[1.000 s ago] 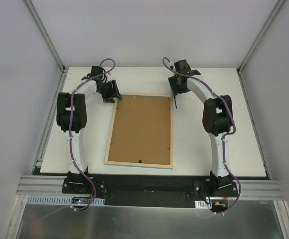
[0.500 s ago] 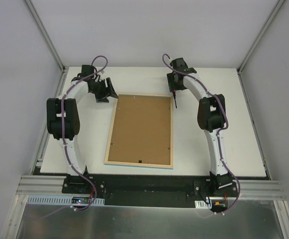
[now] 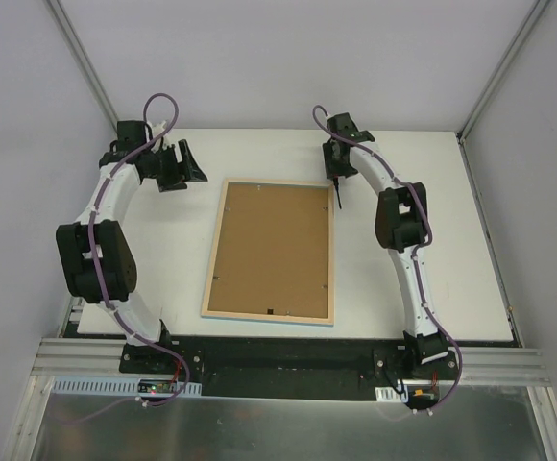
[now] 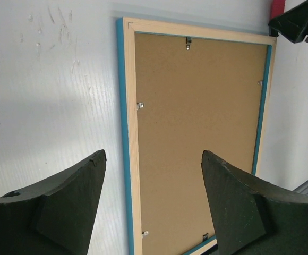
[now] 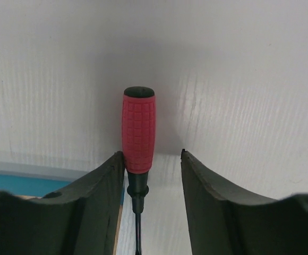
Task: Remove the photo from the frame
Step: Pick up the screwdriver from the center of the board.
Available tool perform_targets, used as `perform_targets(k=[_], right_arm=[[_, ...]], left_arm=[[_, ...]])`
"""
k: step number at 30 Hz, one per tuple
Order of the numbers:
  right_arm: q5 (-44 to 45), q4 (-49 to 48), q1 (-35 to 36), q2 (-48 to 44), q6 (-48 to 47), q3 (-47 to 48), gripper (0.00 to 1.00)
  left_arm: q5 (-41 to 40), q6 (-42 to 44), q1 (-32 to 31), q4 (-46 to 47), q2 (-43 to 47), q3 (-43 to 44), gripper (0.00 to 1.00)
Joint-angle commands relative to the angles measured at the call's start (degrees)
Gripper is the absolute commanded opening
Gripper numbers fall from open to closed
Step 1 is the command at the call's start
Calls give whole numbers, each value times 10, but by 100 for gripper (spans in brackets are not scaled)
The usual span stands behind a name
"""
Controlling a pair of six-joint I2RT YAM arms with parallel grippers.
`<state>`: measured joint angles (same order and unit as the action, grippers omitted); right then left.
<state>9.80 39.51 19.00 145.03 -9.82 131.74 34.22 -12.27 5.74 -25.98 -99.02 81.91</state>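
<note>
The frame lies face down on the white table, its brown back panel up, rimmed in pale wood with a turquoise edge. It also shows in the left wrist view. The photo is hidden under the back panel. My left gripper is open and empty, off the frame's far left corner, and shows the same in its own view. My right gripper is open at the frame's far right corner. Its jaws straddle the red-handled screwdriver, which touches the left finger only.
Small metal tabs hold the back panel along the frame's sides, and a hanger clip sits at one short end. The screwdriver's dark shaft lies on the table beside the frame's right edge. Grey walls enclose the table.
My left arm has swung left and back, away from the frame's far left corner. My right gripper has shifted slightly back at the screwdriver. The frame has not moved.
</note>
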Motion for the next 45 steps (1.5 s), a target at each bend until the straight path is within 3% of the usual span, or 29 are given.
perform_targets(k=[1, 2, 8, 12, 16, 24, 34, 40, 45], right_arm=[[-12, 25, 2, 9, 17, 39, 45], [-15, 27, 2, 11, 18, 41, 42], [-22, 36, -6, 15, 36, 48, 1], [-38, 20, -20, -6, 39, 34, 1], [-145, 6, -51, -84, 54, -7, 1], [-286, -21, -85, -354, 81, -187, 1], [-520, -229, -89, -630, 138, -490, 1], [-535, -417, -110, -779, 227, -695, 1], [-490, -546, -124, -858, 327, -808, 1]], left_arm=[[24, 35, 6, -20, 46, -16, 72], [25, 37, 7, -23, 49, -16, 72], [35, 46, 12, -29, 63, -19, 73], [52, 48, 12, -36, 67, -15, 74], [97, 45, 12, -49, 69, 0, 79], [185, 32, -19, -60, 75, 39, 96], [288, 0, -222, -61, -29, 211, 99], [331, -15, -329, -58, -114, 334, 99], [348, -34, -394, -49, -174, 414, 99]])
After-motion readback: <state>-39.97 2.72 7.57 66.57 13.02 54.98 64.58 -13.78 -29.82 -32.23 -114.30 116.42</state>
